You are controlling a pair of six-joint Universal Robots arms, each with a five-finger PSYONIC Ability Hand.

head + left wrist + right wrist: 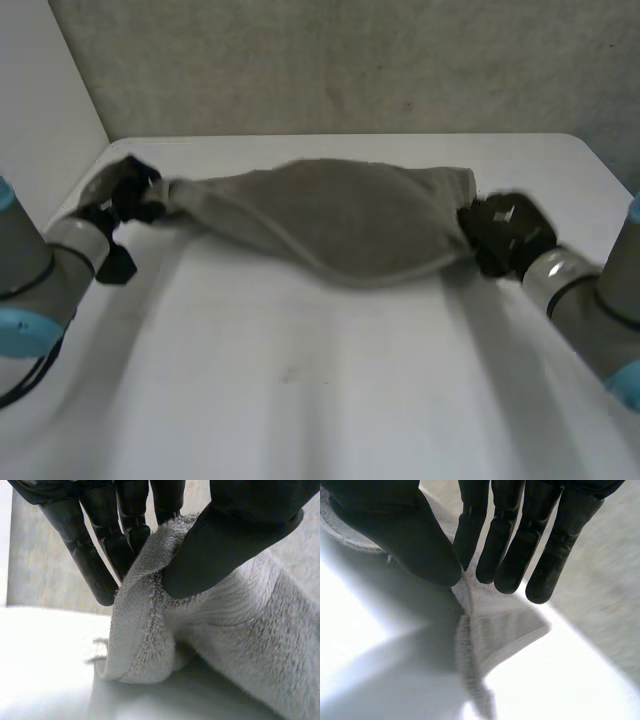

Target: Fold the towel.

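1 towel point(340, 220) is counted. 1 table point(300, 400) is seen under the towel. 2 hands are counted: left hand point(125, 195) at the towel's left end, right hand point(505, 235) at its right end. 2 arms are counted, 1 per hand: left arm point(40, 270), right arm point(590, 310). 1 wall point(350, 60) is seen beyond the towel.

The grey-brown terry towel point(340, 225) is stretched across the far half of the white table point(300, 400). The left hand point(125, 195) and right hand point(505, 235) pinch its ends. Its middle sags in a wide belly with a curved, hemmed lower edge. The left end is bunched, its fold held above the tabletop. The right corner droops to a point.
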